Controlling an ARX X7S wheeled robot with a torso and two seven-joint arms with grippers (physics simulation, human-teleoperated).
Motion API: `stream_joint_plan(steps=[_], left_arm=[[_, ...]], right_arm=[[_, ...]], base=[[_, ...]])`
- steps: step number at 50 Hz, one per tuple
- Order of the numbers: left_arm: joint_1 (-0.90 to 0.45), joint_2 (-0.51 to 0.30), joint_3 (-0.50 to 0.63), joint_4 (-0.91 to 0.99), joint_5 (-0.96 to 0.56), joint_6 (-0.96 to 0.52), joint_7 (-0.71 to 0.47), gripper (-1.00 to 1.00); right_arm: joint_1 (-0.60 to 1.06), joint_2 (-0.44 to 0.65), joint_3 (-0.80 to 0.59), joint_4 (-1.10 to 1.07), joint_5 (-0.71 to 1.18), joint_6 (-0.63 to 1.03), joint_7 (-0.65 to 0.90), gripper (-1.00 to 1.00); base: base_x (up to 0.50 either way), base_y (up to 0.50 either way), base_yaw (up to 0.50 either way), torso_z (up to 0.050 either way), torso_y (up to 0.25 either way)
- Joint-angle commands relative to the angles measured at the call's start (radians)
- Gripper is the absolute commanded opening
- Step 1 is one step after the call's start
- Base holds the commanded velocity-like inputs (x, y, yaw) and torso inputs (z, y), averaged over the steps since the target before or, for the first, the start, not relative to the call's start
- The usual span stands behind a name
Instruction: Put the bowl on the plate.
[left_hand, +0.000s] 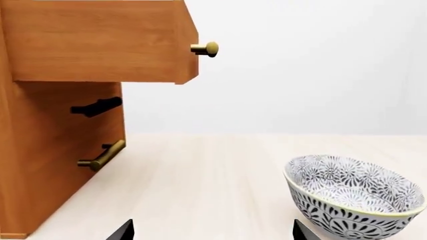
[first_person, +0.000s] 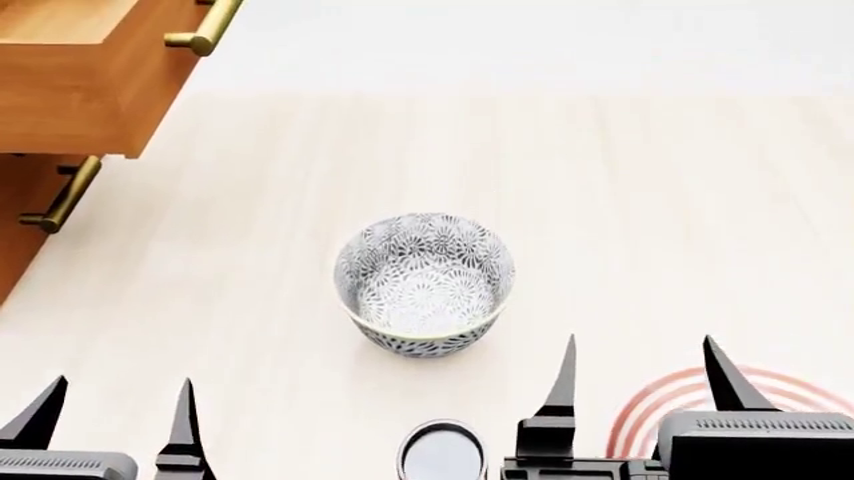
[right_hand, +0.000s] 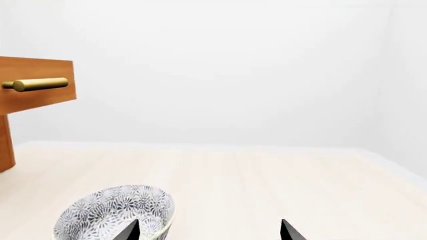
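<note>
head view looks down on a pale wooden counter (first_person: 641, 200) with the bowl (first_person: 424, 283) standing upright near its middle, patterned grey-black inside and out, nothing in it. both arms sit at the near edge. the left claw (first_person: 114, 420) has its two dark fingers spread apart and holds nothing, well short of the bowl. the right claw (first_person: 638, 375) is also spread wide and empty, and under it the plate (first_person: 667, 395) shows only as a few red rings, mostly hidden by the arm. the bowl is apart from the plate, resting on bare counter between the two claws and further out. a small dark round can top (first_person: 442, 452) sits at the near edge, just beside the right claw. a wooden drawer unit (first_person: 74, 90) with brass handles stands at the far left, its upper drawer pulled out.
</note>
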Motion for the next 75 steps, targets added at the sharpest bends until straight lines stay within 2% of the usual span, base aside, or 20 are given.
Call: stream_joint_plan(steps=[1, 50, 58, 62, 63, 75], left_arm=[[0.000, -0.007, 0.006, 0.000, -0.006, 0.002, -0.007, 1.00], [-0.012, -0.031, 0.031, 0.001, -0.024, 0.005, -0.034, 1.00], [-0.006, -0.037, 0.030, 0.004, -0.029, 0.007, -0.040, 1.00], [-0.004, -0.040, 0.030, 0.004, -0.031, 0.010, -0.042, 1.00], [-0.003, -0.040, 0.030, 0.000, -0.030, 0.013, -0.042, 1.00], [0.002, -0.053, 0.011, -0.005, -0.039, 0.016, -0.059, 1.00]], right_arm=[[0.004, 0.005, -0.002, -0.001, 0.010, 0.000, 0.003, 1.00], [0.016, 0.022, -0.014, 0.012, 0.031, -0.001, 0.026, 1.00], [0.057, 0.024, 0.008, 0.003, 0.066, 0.092, 0.053, 1.00], [0.094, 0.036, 0.019, -0.028, 0.098, 0.187, 0.065, 1.00], [0.125, 0.046, 0.018, -0.047, 0.109, 0.273, 0.084, 1.00], [0.351, 0.090, -0.051, -0.082, 0.196, 0.551, 0.063, 1.00]], base=[[0.18, 0.00, 0.00, 0.000, 0.000], [0.18, 0.00, 0.00, 0.000, 0.000], [0.02, 0.00, 0.00, 0.000, 0.002], [0.00, 0.00, 0.00, 0.000, 0.000], [0.00, 0.00, 0.00, 0.000, 0.000], [0.00, 0.00, 0.00, 0.000, 0.000]])
